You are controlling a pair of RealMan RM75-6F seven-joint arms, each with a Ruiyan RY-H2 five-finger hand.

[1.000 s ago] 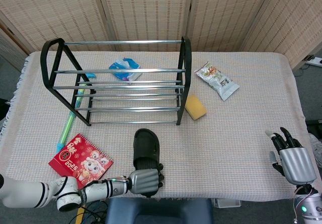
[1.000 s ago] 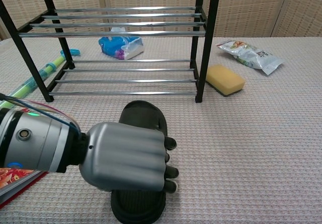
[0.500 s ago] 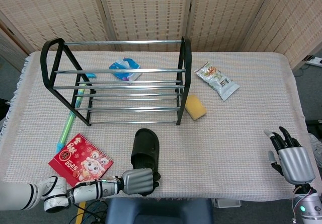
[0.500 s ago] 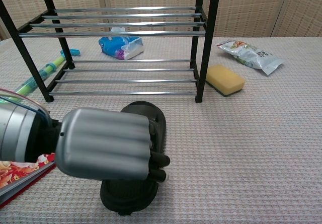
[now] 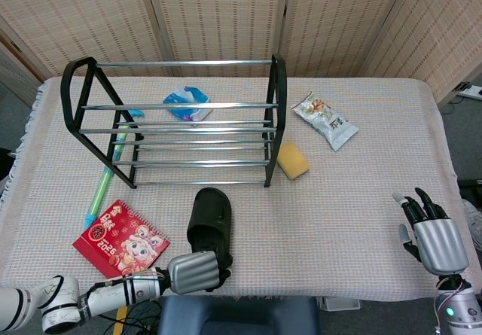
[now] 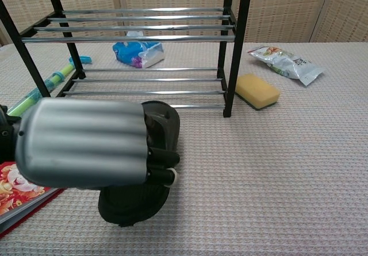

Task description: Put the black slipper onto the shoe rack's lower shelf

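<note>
Black rubber slipper (image 5: 208, 218): is held up just above the cloth-covered tabletop (image 5: 354, 199), just in front of the black-framed metal-rail shoe rack (image 5: 181, 124). Your left hand (image 5: 194, 272) grips its heel end, fingers (image 6: 163, 167) curled around it. Your right hand (image 5: 433, 241): near the tabletop's edge, fingers apart, holding nothing.

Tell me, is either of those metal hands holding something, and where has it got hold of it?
The left hand grips the black slipper at its heel end, nearest the robot. The right hand holds nothing, its fingers apart.
</note>
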